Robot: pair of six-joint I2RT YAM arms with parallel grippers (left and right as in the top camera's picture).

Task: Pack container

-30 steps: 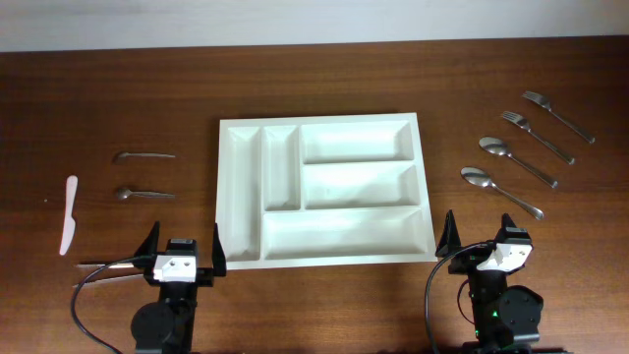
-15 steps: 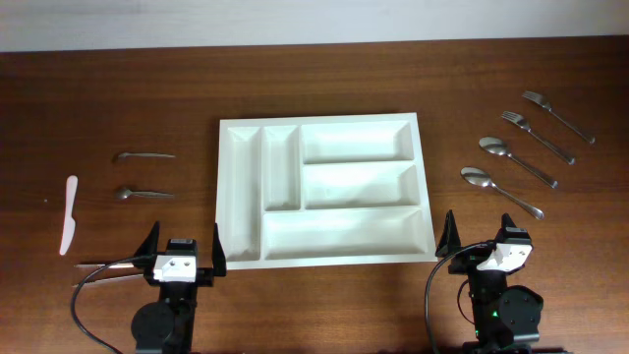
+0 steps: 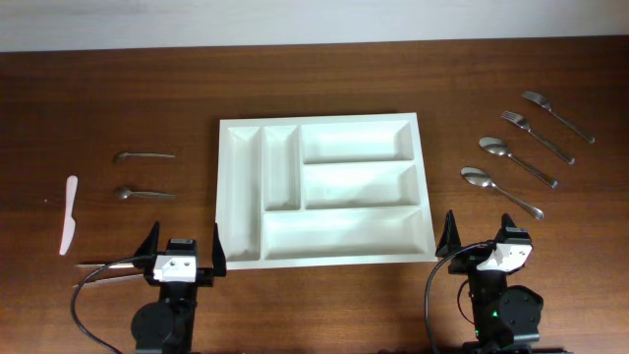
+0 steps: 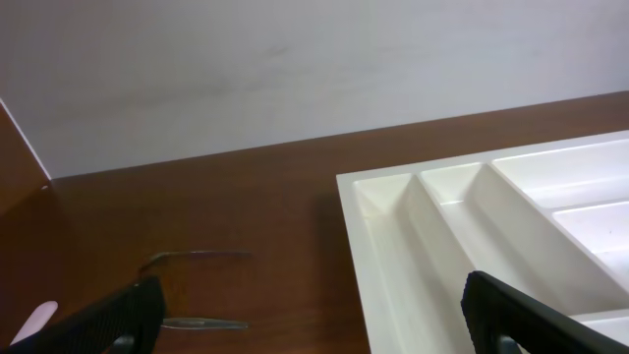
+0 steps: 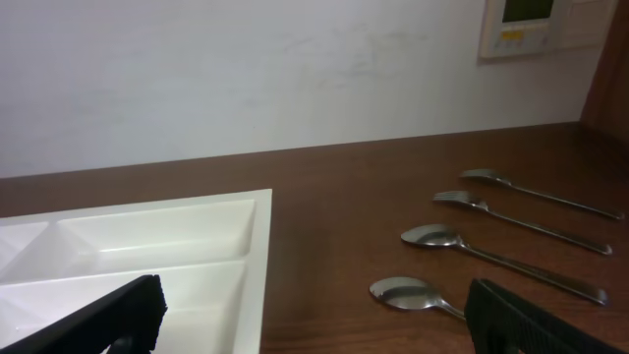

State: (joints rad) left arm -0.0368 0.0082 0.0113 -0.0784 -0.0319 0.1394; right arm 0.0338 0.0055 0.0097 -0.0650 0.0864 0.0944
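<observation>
Lying on the brown worktop (image 3: 324,79) to the left of the container (image 3: 339,231) are two small metal spoons (image 3: 144,155) (image 3: 144,194), one behind the other, and farther left a white plastic knife (image 3: 69,214). Two thin pieces, their kind unclear, lie just beside the left arm (image 3: 177,264) on its outer side. To the right of the container two larger spoons (image 3: 503,193) (image 3: 521,163) and two forks (image 3: 539,139) (image 3: 558,117) lie side by side on a slant, all apart from the tray's wall.

The container sits in the middle of the worktop with its long wide compartment along the near edge, its two narrow ones at the left and the other two wide ones at the far right; every compartment shows bare white plastic.

The left jaws stand spread wide and hold nothing; they sit near the container's near left corner, the inner finger just beside it. The right jaws of the right arm (image 3: 496,258) are likewise spread wide and hold nothing, near the near right corner, with the inner finger just outside the tray wall. Both point across the worktop towards the far wall.
</observation>
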